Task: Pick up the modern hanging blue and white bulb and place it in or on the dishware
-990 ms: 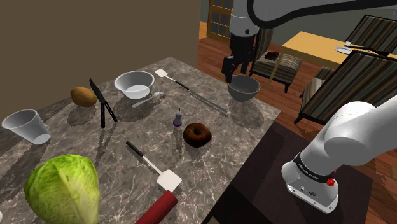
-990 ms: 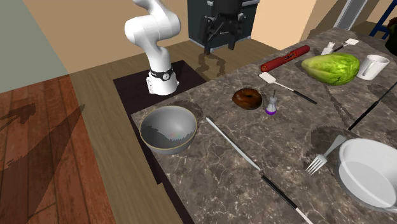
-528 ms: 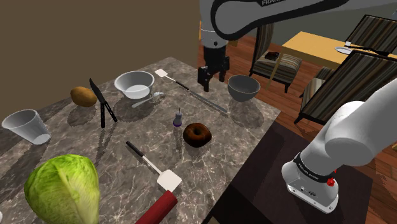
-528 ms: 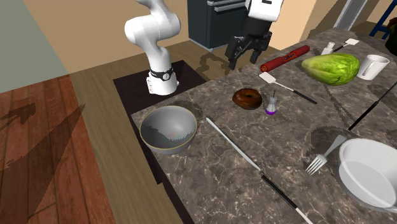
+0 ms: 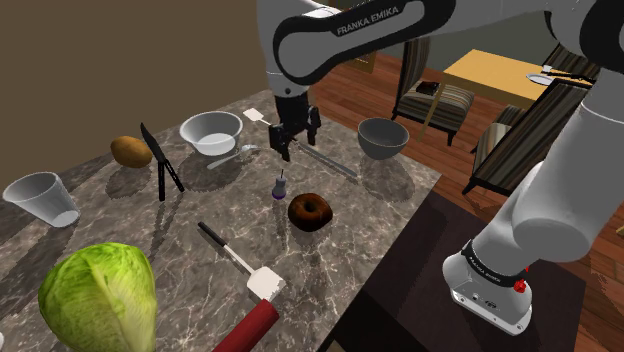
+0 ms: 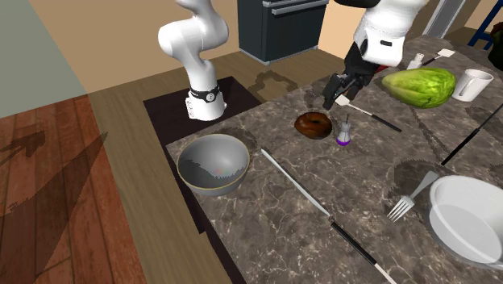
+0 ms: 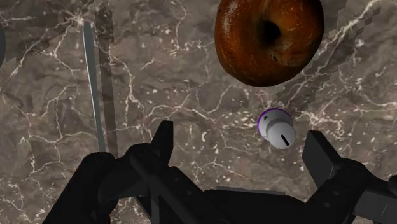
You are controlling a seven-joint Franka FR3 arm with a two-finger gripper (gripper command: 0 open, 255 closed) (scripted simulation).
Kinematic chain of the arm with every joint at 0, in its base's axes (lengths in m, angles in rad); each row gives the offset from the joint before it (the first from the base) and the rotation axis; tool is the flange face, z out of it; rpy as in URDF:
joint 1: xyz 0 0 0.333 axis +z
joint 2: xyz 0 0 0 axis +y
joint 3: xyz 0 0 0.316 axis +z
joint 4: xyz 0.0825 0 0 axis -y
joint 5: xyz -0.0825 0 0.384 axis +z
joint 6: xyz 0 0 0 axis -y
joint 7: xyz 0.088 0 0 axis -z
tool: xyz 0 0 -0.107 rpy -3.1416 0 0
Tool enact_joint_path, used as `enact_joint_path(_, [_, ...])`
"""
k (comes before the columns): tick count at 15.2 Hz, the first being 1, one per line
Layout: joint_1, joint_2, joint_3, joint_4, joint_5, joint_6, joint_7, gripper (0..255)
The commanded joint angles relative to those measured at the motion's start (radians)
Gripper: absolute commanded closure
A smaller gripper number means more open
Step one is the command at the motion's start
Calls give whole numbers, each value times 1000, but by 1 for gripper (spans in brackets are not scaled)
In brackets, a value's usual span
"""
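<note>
The bulb [image 5: 279, 187] is a small purple and white piece standing on the marble table, also seen as bulb [image 6: 344, 133] and bulb [image 7: 275, 128]. My black gripper [image 5: 289, 148] hovers above and just behind it, open and holding nothing; in the wrist view the gripper [image 7: 242, 146] has its fingers wide apart, with the bulb below the gap, nearer one finger. A grey bowl [image 5: 383, 138] sits near the table's edge, shown as bowl [image 6: 213, 164] in the second exterior view. A white bowl [image 5: 212, 132] stands farther back.
A brown doughnut [image 5: 311, 211] lies right beside the bulb. A long thin knife [image 5: 327, 161] lies between bulb and grey bowl. A spatula [image 5: 243, 262], red roller [image 5: 246, 329], lettuce [image 5: 99, 295], potato [image 5: 131, 151], fork [image 5: 232, 156] and white cup [image 5: 40, 198] crowd the table.
The gripper has swung from above the grey bowl across the table toward the shoulder view's left, arriving over the bulb. Its fingers stay open. Nothing on the table has moved.
</note>
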Motion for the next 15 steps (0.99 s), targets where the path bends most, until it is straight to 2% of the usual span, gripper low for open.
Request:
enact_joint_path(1, [15, 82, 7, 63, -13, 0, 21, 0])
enact_joint_path(6, [67, 285, 16, 260, -44, -35, 67, 0])
enact_joint_path(15, [67, 295, 13, 171, -48, 64, 70, 0])
